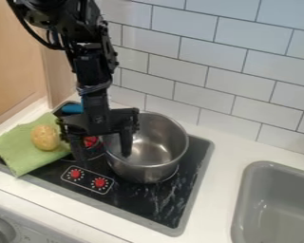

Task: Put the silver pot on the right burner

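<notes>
My gripper [104, 158] hangs over the middle of the stove, open, with its two fingers spread wide. One finger is down inside the silver pot [156, 167] near its left wall; the other is outside, to the left of the pot, over the black stovetop. Whether either finger touches the pot I cannot tell. The pot stands upright on the right half of the stove [142, 201], its open top showing a bare metal inside. It covers most of the right burner area.
A green cloth [20, 148] lies on the stove's left side with a yellow, potato-like object [45, 137] on it. Behind the gripper is something blue [72, 108]. Red knobs [100, 182] are at the front. A grey sink [275, 204] is at right, a tiled wall behind.
</notes>
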Robot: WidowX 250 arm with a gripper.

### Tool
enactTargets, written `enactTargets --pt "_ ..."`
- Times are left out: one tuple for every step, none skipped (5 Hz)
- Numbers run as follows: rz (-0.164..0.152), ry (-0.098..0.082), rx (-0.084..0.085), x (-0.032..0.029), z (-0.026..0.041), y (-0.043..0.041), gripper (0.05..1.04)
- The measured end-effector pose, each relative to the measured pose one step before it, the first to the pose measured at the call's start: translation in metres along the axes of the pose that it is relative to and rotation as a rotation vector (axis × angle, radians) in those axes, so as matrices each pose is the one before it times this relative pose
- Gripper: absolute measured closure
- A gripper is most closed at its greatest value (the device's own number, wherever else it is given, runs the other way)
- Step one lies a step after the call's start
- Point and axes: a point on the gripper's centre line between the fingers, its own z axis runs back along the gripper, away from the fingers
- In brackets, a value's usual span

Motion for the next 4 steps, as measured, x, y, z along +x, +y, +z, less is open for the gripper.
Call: enactTargets --pt "-0.0195 0.0314 0.0055 0.00049 0.01299 0.00079 0.084" --pt "-0.0211 0.0062 -0.0079 0.00406 0.00892 0.00079 0.084" --pt "-0.009 0.0766 0.0001 -0.00242 0.02059 -0.00142 0.084" --pt "-0.0037 0.0478 -0.0081 -0.00112 0.01273 -0.00139 0.084"
